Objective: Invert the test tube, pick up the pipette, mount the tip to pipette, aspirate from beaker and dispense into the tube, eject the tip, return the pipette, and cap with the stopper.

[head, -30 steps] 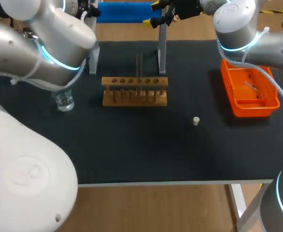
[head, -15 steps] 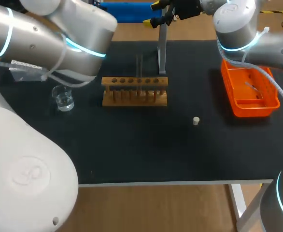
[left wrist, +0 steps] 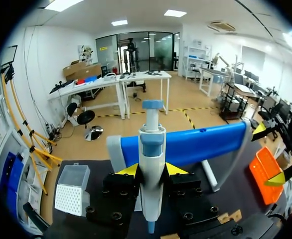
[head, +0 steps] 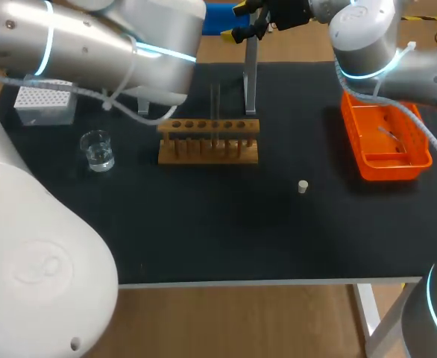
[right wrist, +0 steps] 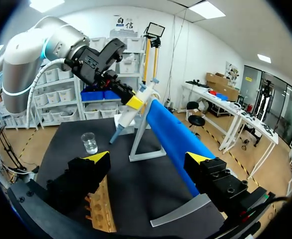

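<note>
My head camera looks down from above and behind onto the whole table (head: 226, 239). My left wrist camera sits close behind the pipette (left wrist: 151, 164), facing outward. My right wrist camera looks across the table, sharing the beaker (right wrist: 89, 143) with the head view.

Black table (head: 226, 239) with rack (head: 208, 140), beaker (head: 98, 151), stopper (head: 303, 186), tray (head: 386, 142)

The beaker (head: 98, 151) stands left of the rack (head: 208, 139), tip box (head: 45, 103) behind it; stopper (head: 303, 186) and tray (head: 385, 134) lie right.

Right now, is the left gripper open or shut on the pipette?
Shut on the pipette: in the left wrist view both yellow tips of the left gripper press its white body from opposite sides.
</note>
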`<state>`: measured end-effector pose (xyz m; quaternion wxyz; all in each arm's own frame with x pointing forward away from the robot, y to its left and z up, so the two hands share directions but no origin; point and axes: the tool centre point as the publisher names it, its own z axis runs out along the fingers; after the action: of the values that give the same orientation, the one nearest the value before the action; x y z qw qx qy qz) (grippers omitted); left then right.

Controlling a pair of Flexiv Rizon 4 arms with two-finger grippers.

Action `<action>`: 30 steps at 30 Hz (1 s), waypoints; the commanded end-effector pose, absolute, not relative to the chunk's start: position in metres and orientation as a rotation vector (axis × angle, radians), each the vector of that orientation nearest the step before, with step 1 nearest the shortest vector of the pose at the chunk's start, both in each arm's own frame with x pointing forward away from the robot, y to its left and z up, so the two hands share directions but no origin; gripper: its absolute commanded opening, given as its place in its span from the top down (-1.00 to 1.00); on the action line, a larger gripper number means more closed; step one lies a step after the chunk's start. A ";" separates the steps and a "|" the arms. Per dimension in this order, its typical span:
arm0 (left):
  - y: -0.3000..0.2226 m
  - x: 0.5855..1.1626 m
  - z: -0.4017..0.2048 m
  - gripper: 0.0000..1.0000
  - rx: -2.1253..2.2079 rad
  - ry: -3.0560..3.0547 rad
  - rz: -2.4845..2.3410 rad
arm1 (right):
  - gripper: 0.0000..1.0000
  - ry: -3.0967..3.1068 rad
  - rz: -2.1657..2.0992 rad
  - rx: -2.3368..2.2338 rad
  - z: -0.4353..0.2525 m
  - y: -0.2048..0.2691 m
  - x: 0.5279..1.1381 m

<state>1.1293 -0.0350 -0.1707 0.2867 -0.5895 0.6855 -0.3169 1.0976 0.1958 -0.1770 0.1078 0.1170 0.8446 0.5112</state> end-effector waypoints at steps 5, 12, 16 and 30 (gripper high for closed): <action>-0.040 1.141 -0.174 1.00 -1.608 1.838 -0.798 | -1.00 2.491 1.502 0.343 -0.176 0.195 1.099; -0.040 1.146 -0.175 1.00 -1.624 1.832 -0.779 | -1.00 2.491 1.502 0.343 -0.176 0.195 1.099; -0.041 1.149 -0.175 1.00 -1.631 1.826 -0.766 | -1.00 2.491 1.502 0.343 -0.176 0.195 1.099; -0.044 1.156 -0.181 1.00 -1.652 1.833 -0.741 | -1.00 2.491 1.502 0.343 -0.176 0.195 1.099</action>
<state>1.1518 -0.0426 -0.1830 0.2822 -0.6138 0.6814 -0.2817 1.0976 0.1958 -0.1770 0.1078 0.1170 0.8446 0.5112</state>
